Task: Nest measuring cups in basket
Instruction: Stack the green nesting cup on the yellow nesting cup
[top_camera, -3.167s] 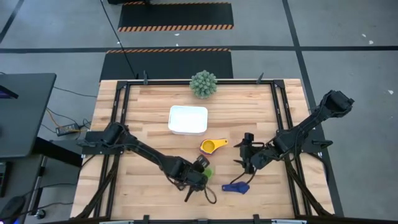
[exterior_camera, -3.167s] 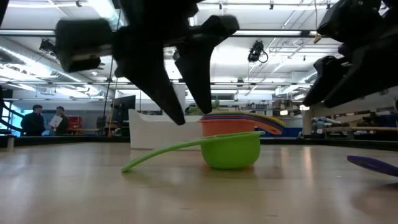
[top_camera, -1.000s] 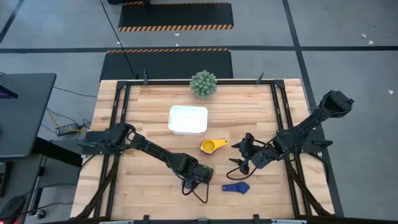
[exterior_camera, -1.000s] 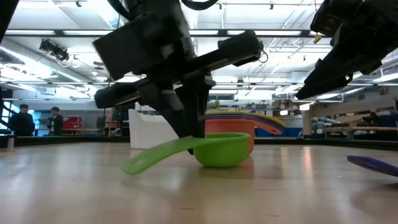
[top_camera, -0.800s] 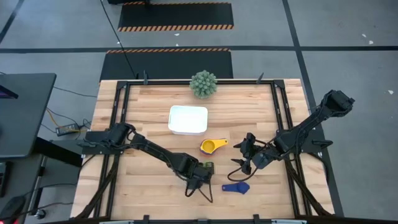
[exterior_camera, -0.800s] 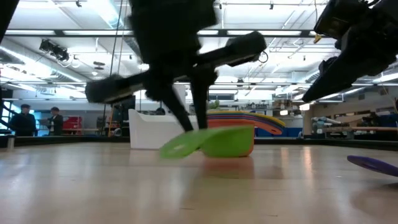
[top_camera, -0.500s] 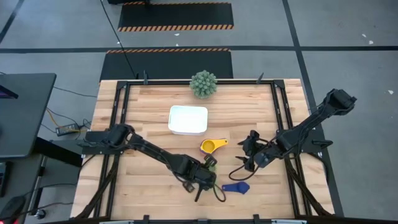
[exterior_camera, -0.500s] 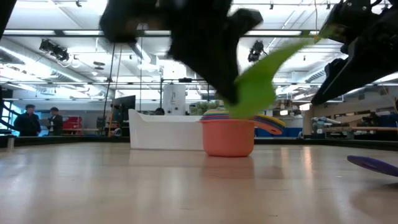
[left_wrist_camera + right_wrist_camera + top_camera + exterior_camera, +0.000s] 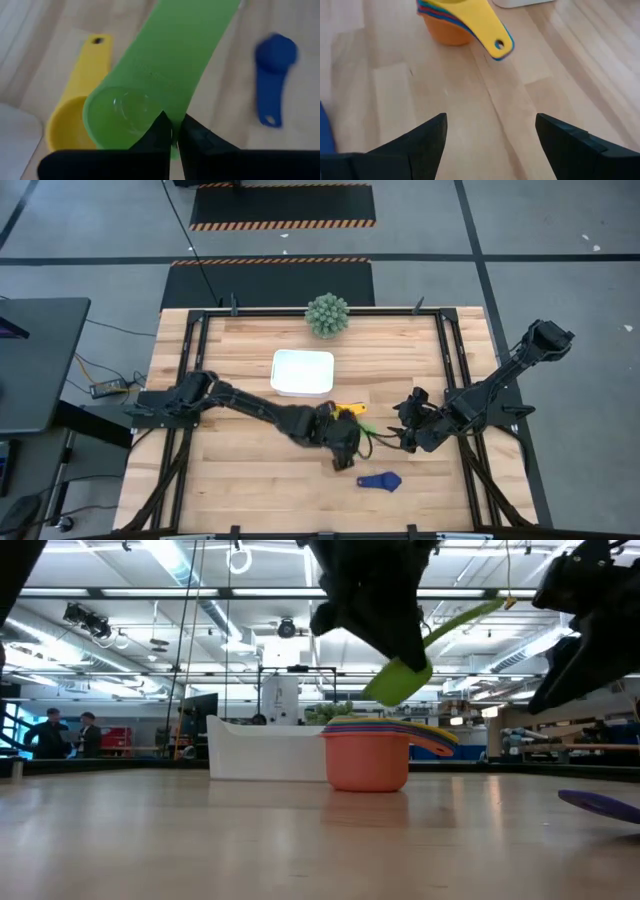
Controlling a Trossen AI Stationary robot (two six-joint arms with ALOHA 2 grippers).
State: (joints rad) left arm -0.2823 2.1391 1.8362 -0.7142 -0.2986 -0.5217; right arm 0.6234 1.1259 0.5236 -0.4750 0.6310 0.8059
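My left gripper (image 9: 346,437) is shut on the green measuring cup (image 9: 125,117) and holds it in the air over a stack of nested cups. The stack (image 9: 367,760) stands on the table in front of the white basket (image 9: 302,372); its outer cup is orange and its top cup is yellow (image 9: 70,125). A dark blue cup (image 9: 380,480) lies alone on the table toward the near edge. My right gripper (image 9: 490,120) is open and hovers to the right of the stack (image 9: 455,20), touching nothing. My left gripper pinches the green cup at its bowl rim (image 9: 167,120), right where the handle joins. The fingers (image 9: 159,131) come from above, pointing down. The cup is lifted clear and tilted, with its handle (image 9: 460,620) slanting upward.
A spiky green ball plant (image 9: 327,314) stands at the far edge behind the basket. Black frame rails (image 9: 455,360) run along the table's sides. Bare wood lies to the left of the basket and along the near edge. People stand far off in the room (image 9: 60,730).
My left gripper lifted the green cup off the table and carried it up, toward the far edge and to the right, until it was over the stack. The cup tipped as it rose, and its handle now points upward. My right gripper drew back slightly to the right.
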